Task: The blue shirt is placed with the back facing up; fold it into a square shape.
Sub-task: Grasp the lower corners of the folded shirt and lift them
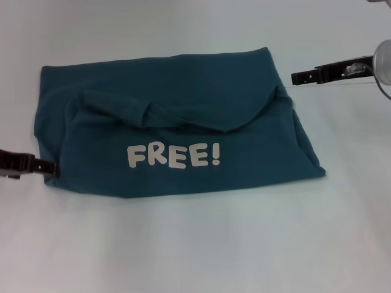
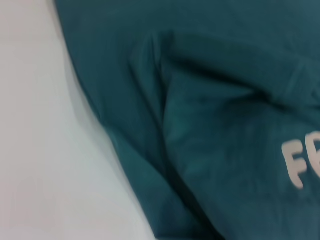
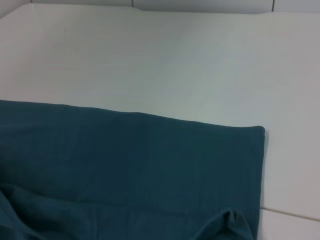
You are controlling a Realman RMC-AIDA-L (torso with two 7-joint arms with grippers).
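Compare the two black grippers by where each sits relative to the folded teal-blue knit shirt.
The left gripper sits low at the teal-blue shirt's near-left corner, its tip at the fabric edge; the right gripper is off the far-right corner, apart from the cloth. The left gripper lies beside the folded-over layer bearing the white "FREE!" lettering; the right one lies beside the plain upper layer. Both point inward toward the shirt over the white table.

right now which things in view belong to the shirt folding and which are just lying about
Part of the job:
- blue shirt, partly folded, lettering up
- left end effector, at the shirt's near left edge
- right end effector, just off its far right corner

Just lying about:
- nothing but the white table
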